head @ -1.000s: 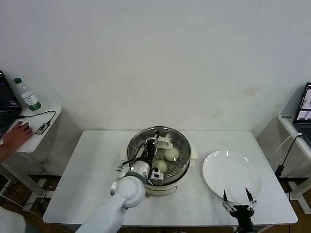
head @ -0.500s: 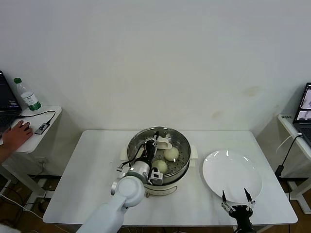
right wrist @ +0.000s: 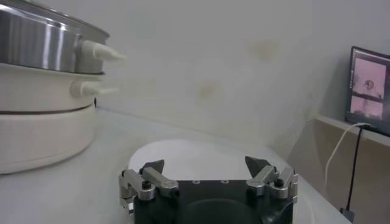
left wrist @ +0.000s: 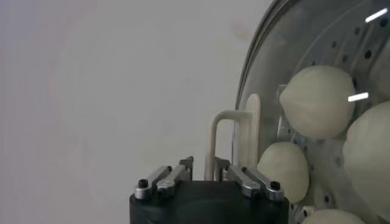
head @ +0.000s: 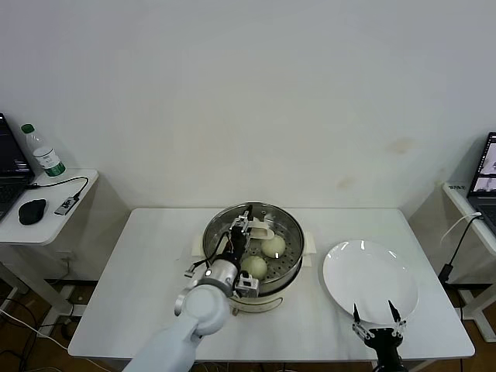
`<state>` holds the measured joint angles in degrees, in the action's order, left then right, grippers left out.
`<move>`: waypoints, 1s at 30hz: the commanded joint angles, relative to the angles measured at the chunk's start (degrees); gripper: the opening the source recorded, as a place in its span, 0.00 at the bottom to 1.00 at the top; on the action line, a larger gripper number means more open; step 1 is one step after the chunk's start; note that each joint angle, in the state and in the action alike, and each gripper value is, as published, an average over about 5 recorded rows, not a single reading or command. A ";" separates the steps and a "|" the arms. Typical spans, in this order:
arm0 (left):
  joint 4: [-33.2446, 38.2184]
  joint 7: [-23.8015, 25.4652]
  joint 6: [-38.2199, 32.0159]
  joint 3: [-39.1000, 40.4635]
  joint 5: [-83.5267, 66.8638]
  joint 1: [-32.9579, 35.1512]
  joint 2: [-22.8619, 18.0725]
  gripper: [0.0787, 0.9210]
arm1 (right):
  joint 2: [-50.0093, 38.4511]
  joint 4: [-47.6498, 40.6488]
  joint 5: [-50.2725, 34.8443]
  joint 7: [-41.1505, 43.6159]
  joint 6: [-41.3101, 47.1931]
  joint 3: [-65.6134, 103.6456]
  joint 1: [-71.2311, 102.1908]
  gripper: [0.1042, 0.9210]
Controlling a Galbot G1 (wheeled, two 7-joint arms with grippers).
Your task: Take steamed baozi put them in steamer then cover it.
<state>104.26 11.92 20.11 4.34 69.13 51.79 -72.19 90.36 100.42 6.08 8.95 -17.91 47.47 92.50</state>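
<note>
The cover (head: 252, 232) sits on the steamer (head: 271, 275), its clear glass showing the steamed baozi (head: 254, 266) on the perforated tray beneath; three buns show plainly in the head view and parts of four in the left wrist view. The left hand (head: 241, 226) is over the lid at its cream bar handle (left wrist: 234, 143), and in the wrist view its fingers (left wrist: 163, 178) stand a little apart on either side of the handle's foot, seemingly not pinching it. So the step in hand looks like letting go of the lid. To do it well, the fingers should part fully before the arm rises, and the lift should go straight up, so that no fingertip catches the handle and drags the lid off its seat. The rim should lie level all round the pot before the arm leaves.

The right hand (head: 377, 319) waits at the counter's front right corner, fingers spread wide and holding nothing, just at the front edge of a bare white plate (head: 370, 280).

The steamer stands at the middle of the white counter (head: 147, 271). A plain white wall rises behind. A side table off the left end carries a water bottle (head: 46, 153) and a mouse (head: 32, 211); a laptop (head: 483, 182) stands off the right end.
</note>
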 commanded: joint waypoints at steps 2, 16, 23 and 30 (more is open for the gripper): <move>10.54 -1.37 -0.13 -2.16 -3.53 8.31 5.12 0.56 | 0.03 0.02 0.24 -0.06 -0.02 -0.45 0.20 0.88; 27.46 -20.94 -17.41 -19.95 -44.30 38.48 11.95 0.88 | -0.06 2.37 0.57 -0.50 -1.36 -2.26 2.50 0.88; 19.09 -29.23 -30.52 -31.62 -79.29 48.95 7.16 0.88 | -2.37 5.03 -1.17 -1.04 -2.73 -5.03 5.65 0.88; 15.80 -27.61 -34.29 -31.29 -85.13 55.72 4.66 0.88 | -4.89 6.51 -3.17 0.02 -2.52 -6.78 8.13 0.88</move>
<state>123.27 -9.12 -1.09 -18.21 13.58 91.15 -64.66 88.14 104.56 4.94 8.58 -19.71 43.23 97.33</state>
